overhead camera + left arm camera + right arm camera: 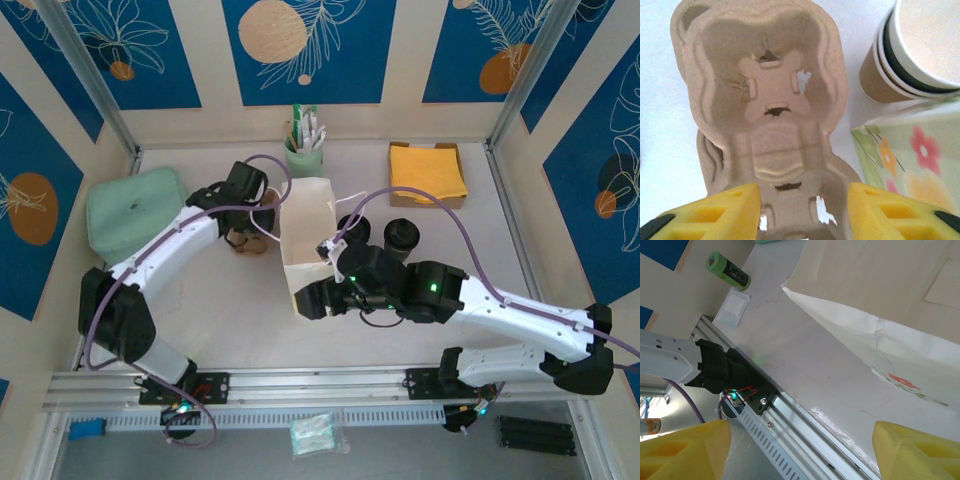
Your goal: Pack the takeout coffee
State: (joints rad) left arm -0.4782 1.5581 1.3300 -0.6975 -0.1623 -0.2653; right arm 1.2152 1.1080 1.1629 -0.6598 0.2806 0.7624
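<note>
The takeout coffee [403, 235], a brown cup under a black lid, stands right of the white paper bag [305, 232]. A smaller black-topped cup [352, 227] sits beside it. My left gripper [804, 200] is over a moulded pulp cup carrier [771, 95], its yellow fingers [730, 210] apart on either side of the near cup well. Whether they press on it is unclear. Lidless nested cups [920, 50] stand beyond the bag's flowered side [912, 160]. My right gripper [802, 440] hangs open at the bag's front [875, 285], with nothing between its fingers.
A green cup of sachets [305, 150] and a box of yellow napkins [427, 172] stand at the back. A green pouch [133, 208] lies at the left. The front rail [805, 420] runs under my right gripper, with a green canister beyond it.
</note>
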